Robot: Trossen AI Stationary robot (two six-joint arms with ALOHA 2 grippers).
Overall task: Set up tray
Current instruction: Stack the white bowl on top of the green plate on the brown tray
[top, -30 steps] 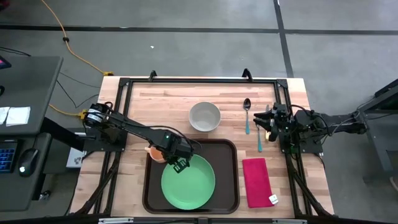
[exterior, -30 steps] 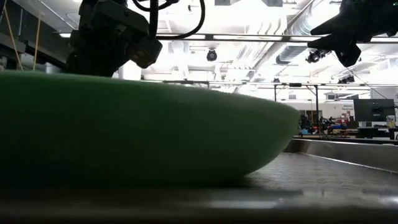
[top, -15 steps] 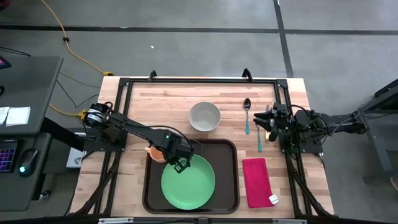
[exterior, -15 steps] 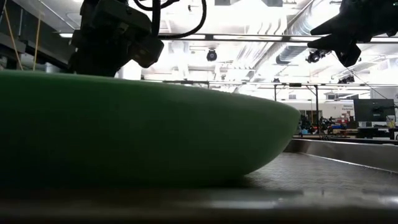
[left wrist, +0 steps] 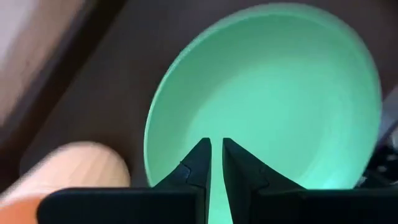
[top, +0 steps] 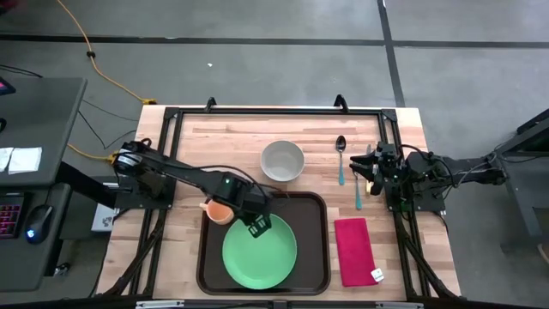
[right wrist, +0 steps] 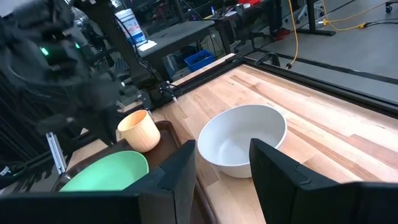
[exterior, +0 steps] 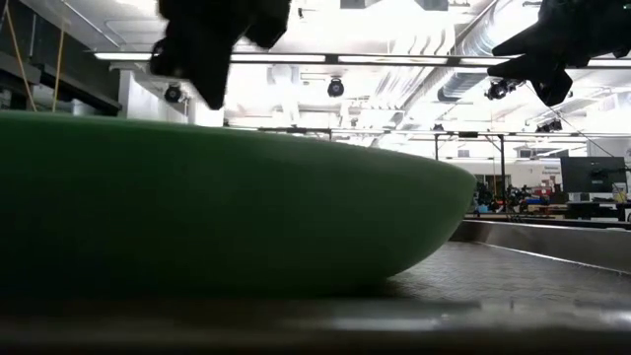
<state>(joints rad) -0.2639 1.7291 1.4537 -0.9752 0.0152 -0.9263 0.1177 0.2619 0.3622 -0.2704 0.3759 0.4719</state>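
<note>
A green plate (top: 260,251) lies flat on the dark brown tray (top: 313,215) at the table's near middle. My left gripper (top: 257,225) hangs above the plate's far rim, pointing steeply down. Its fingers (left wrist: 200,155) stand a narrow slit apart with nothing between them, and the plate (left wrist: 267,93) shows below. A tan cup (top: 219,210) stands at the tray's far left corner. My right gripper (top: 371,172) waits open near the table's right edge, pointing across the table toward the white bowl (right wrist: 242,140).
The white bowl (top: 282,160) stands on the wood beyond the tray. A spoon (top: 340,159) and a second teal-handled utensil (top: 358,184) lie to its right. A red napkin (top: 352,251) lies right of the tray. Black frame rails run along the table's edges.
My left gripper has risen from just over the plate's far rim and drifted slightly toward the table's right. The gap between its fingers looks unchanged. The plate has stayed flat on the tray.
</note>
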